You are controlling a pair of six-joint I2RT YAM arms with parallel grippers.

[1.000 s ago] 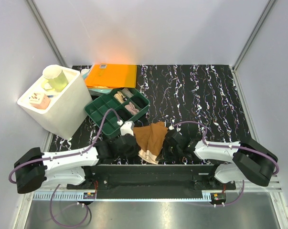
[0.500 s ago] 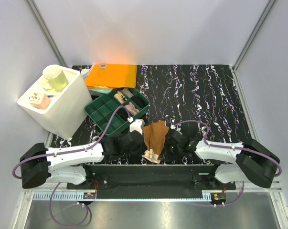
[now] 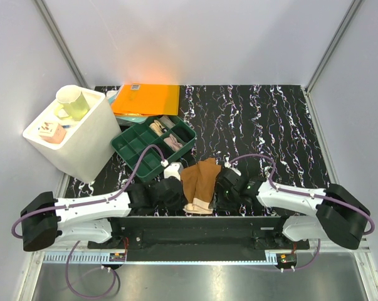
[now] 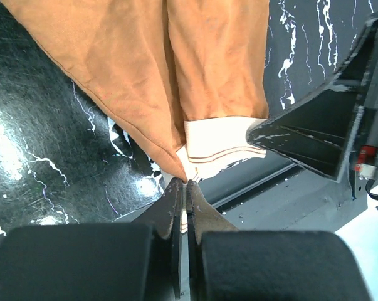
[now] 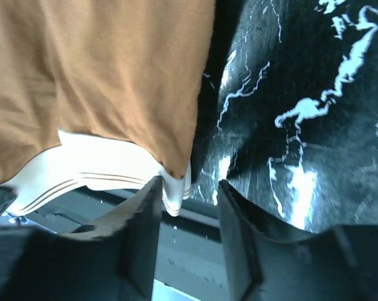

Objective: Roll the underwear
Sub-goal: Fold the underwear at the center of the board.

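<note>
– Where was the brown underwear (image 3: 201,180) found?

– It was spread flat on the black marbled table (image 3: 270,125), at the middle of the near edge. Its pale waistband (image 3: 199,205) was turned toward the arm bases and lay just at the dark rail (image 3: 195,223) along that edge.

– How was it placed relative to the fingers?

– The left gripper (image 4: 181,186) was seen clamped tight on the left corner of the waistband, with a sliver of pale cloth showing between the pads. The right gripper (image 5: 187,191) was set at the right corner. Its fingers (image 5: 145,219) were held apart, and the corner of the waistband lay loose in the gap, nearer the left finger and pinched by neither.

– What was noted around it?

– A green compartment tray (image 3: 133,150) was seen behind and to the left, near the garment but apart from it. An orange folder (image 3: 148,99) lay farther back. A tilted white box (image 3: 88,150) with a pale green mug (image 3: 73,102) on top stood at the far left.

– Was anything found in the way?

– Only the two grippers themselves, which were crowded close on either side of the cloth.
</note>
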